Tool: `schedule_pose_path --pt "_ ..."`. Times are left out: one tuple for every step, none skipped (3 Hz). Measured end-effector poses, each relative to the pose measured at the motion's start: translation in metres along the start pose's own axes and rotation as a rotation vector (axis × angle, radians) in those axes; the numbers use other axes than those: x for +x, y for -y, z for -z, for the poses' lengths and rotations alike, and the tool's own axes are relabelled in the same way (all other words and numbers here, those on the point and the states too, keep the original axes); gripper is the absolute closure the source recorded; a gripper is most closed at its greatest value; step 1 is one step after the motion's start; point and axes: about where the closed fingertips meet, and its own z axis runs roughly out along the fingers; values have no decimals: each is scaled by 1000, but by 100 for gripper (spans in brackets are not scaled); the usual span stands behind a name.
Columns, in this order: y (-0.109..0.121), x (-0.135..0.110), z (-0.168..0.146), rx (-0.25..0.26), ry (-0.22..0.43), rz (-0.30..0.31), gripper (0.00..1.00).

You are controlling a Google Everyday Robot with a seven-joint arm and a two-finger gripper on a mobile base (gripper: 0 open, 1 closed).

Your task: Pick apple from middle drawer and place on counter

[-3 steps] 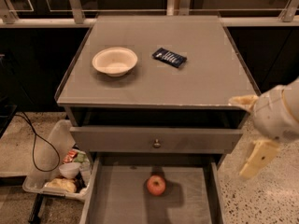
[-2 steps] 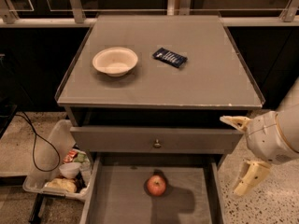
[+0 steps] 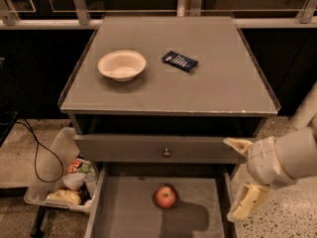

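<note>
The red apple (image 3: pixel 166 196) lies on the flat grey floor of the pulled-out middle drawer (image 3: pixel 129 217), near its centre. The counter (image 3: pixel 173 90) is the big grey top above it. My gripper (image 3: pixel 240 177) hangs at the right side of the cabinet, over the drawer's right wall, to the right of the apple and above it. Its two pale fingers are spread wide apart, one upper (image 3: pixel 237 145) and one lower (image 3: pixel 246 203), with nothing between them.
A beige bowl (image 3: pixel 122 65) and a dark blue packet (image 3: pixel 180 61) sit on the counter. A grey drawer front with a small knob (image 3: pixel 166 153) is above the open drawer. A clear bin of snacks (image 3: pixel 62 180) and a black cable (image 3: pixel 37 150) lie on the floor at left.
My gripper and arm have moved down and left, from beside the counter's right edge to the drawer's right side. The apple has not moved.
</note>
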Motion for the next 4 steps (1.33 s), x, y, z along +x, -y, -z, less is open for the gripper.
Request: schedule_pose_path --pt "5 13 -43 20 45 -17 0" --pt "16 28 -77 64 99 -36 0" --pt "28 51 -112 88 102 -94 0" --pt "28 51 -112 85 103 -93 0"
